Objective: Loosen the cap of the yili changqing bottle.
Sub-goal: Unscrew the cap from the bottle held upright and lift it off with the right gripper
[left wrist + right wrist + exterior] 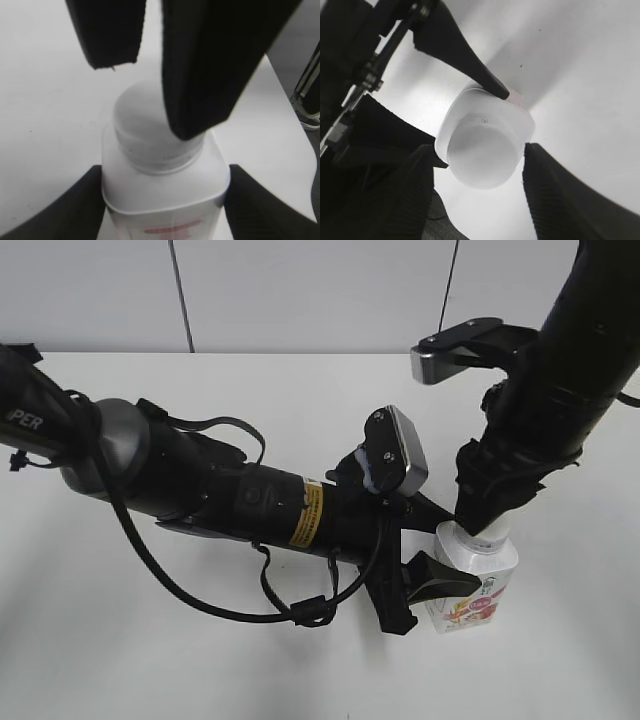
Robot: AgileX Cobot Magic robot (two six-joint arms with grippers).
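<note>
The yili changqing bottle (482,585) stands upright on the white table at the right, white with a pink-red label. My left gripper (448,548) reaches in from the left and is shut on its body; in the left wrist view (165,176) both fingers press the sides of the bottle (165,192). The white cap (490,536) sits on the neck. My right gripper (485,515) comes down from above and is open, its fingers straddling the cap (482,155) with small gaps in the right wrist view (479,152). In the left wrist view one of its fingers covers part of the cap (142,127).
The white table (300,670) ends near a pale wall (300,290) behind. The left arm with its cables (250,505) lies across the middle of the table. The table's right edge (280,100) shows in the left wrist view, with floor beyond.
</note>
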